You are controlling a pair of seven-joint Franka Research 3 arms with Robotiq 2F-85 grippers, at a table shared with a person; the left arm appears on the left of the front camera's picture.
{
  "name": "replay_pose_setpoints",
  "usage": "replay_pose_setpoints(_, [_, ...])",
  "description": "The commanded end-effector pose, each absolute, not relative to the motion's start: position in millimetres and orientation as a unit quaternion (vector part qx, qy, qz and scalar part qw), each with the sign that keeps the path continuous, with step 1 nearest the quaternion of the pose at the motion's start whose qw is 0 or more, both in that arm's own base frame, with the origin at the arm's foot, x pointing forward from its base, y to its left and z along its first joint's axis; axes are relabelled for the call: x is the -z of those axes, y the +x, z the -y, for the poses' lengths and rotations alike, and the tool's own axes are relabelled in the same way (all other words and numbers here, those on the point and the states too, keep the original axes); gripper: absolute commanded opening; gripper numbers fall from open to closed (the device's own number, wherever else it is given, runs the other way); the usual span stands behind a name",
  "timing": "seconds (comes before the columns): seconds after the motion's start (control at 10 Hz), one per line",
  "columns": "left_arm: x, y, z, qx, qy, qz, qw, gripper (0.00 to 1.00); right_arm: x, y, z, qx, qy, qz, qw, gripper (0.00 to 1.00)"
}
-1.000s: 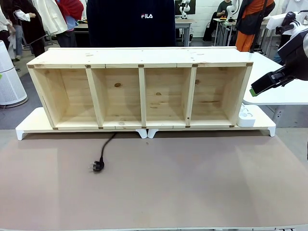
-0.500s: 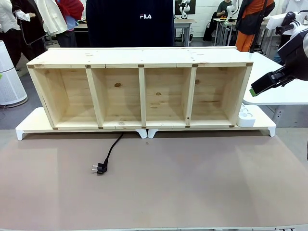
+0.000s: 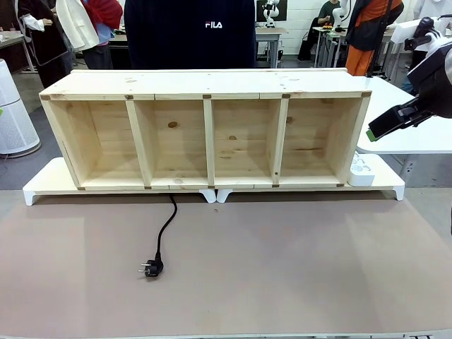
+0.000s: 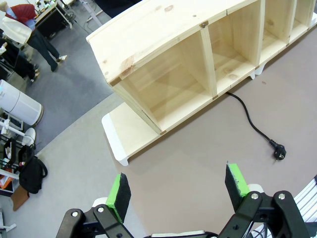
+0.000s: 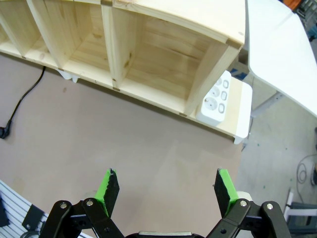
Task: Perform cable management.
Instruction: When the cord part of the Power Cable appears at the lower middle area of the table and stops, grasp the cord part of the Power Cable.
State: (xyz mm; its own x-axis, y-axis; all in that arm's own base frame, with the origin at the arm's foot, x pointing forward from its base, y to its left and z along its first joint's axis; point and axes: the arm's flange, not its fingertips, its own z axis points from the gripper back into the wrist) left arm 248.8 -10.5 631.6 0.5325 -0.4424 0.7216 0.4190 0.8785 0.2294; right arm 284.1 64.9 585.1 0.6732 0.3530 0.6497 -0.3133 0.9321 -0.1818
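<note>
Cable (image 3: 167, 224) position, compared with one second before. More of the cord lies out on the table (image 3: 296, 261) in front of the wooden shelf (image 3: 205, 85). Its plug (image 3: 152, 268) sits farther from the shelf's front edge and nearer the robot's side, slightly to the right of its earlier spot. The visible run is longer and more bent.

Front level; wrists overhead; cable (image 3: 164, 229) shared
</note>
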Motion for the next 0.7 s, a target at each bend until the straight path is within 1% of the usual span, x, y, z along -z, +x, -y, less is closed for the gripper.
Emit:
replay_pose_setpoints(0.0, [-631.4, 252.2, 10.4, 0.236, 0.011, 0.421, 0.876, 1.00, -585.6, 284.9, -64.7, -0.179, -0.027, 0.364, 0.914, 1.00])
replay_pose_setpoints(0.6, [-631.4, 252.2, 10.4, 0.236, 0.011, 0.421, 0.876, 1.00, -585.6, 284.9, -64.7, -0.179, -0.027, 0.364, 0.914, 1.00])
